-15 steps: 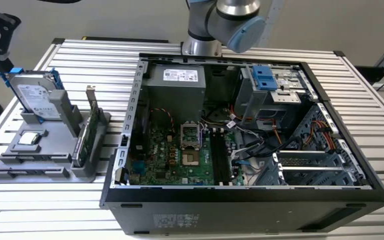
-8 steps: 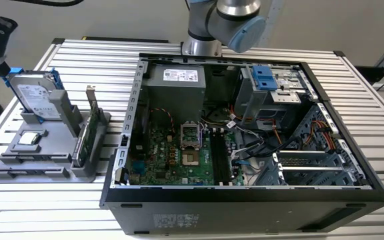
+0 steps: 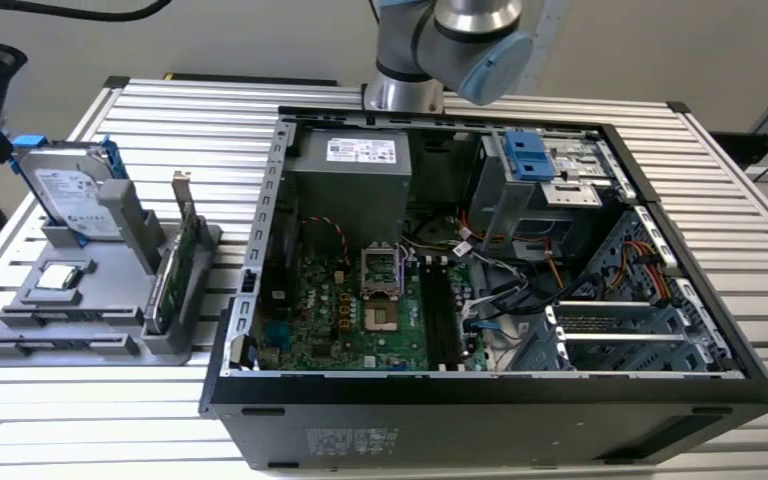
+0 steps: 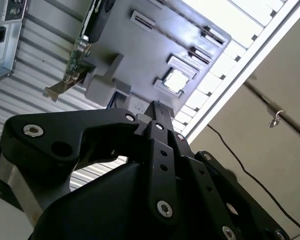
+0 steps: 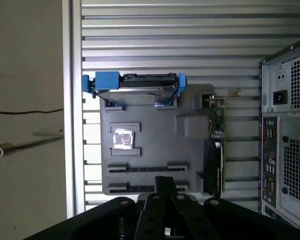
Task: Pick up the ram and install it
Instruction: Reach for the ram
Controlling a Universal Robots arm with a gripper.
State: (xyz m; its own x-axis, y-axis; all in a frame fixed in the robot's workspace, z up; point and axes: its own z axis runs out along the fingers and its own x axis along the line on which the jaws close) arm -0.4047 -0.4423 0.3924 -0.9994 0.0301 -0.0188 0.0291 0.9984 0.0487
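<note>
ram (image 5: pixel 147 168) | thin dark stick | edge-up in grey holder (image 5: pixel 155 145) slot | untouched

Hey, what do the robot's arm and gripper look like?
The arm is silver metal tubing with a light-blue cap on its joint. The gripper is matte black, built of angular linked bars studded with silver screw heads.

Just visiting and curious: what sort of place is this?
Probably a robotics lab bench for computer assembly: a robot arm at a slatted metal table, an opened computer case on it, and a grey parts holder with a hard drive.
</note>
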